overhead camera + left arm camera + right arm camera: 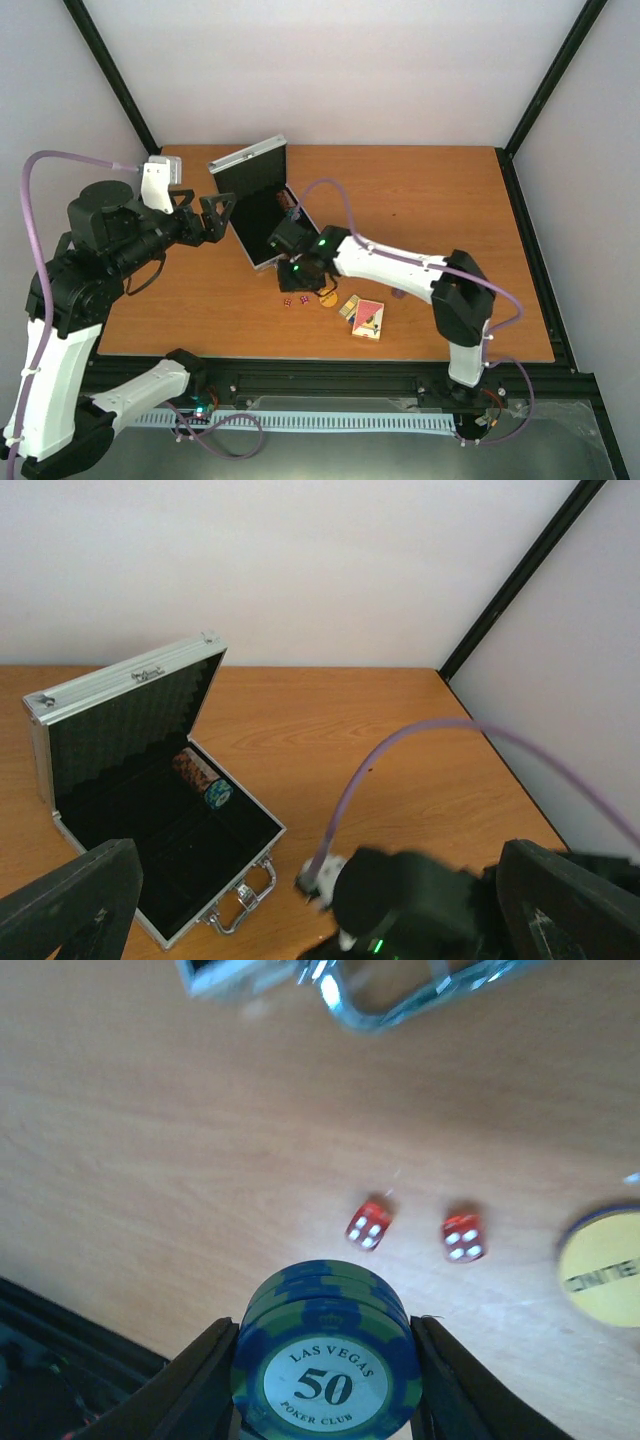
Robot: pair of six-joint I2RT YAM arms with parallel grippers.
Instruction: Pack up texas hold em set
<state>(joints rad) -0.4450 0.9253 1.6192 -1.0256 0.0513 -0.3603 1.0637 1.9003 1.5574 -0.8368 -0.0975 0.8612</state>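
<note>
The silver aluminium case (pixel 262 205) lies open at the table's back left, black lining up; a chip stack (pixel 200 777) lies inside it. My right gripper (pixel 325 1345) is shut on a short stack of blue "50" chips (pixel 327 1375) and holds it above the table, just in front of the case handle (pixel 395 995). In the top view the right gripper (pixel 297 278) is at the case's near corner. Two red dice (pixel 368 1224) (pixel 462 1237) and the orange round button (pixel 603 1268) lie in front of it. My left gripper (pixel 215 215) is open and empty beside the case's left side.
Two card decks (pixel 368 320) (pixel 350 306) lie on the table near the front edge, right of the button (pixel 328 297) and dice (pixel 288 300). The right arm's wrist (pixel 410 900) sits low in the left wrist view, between the left fingers (pixel 70 900).
</note>
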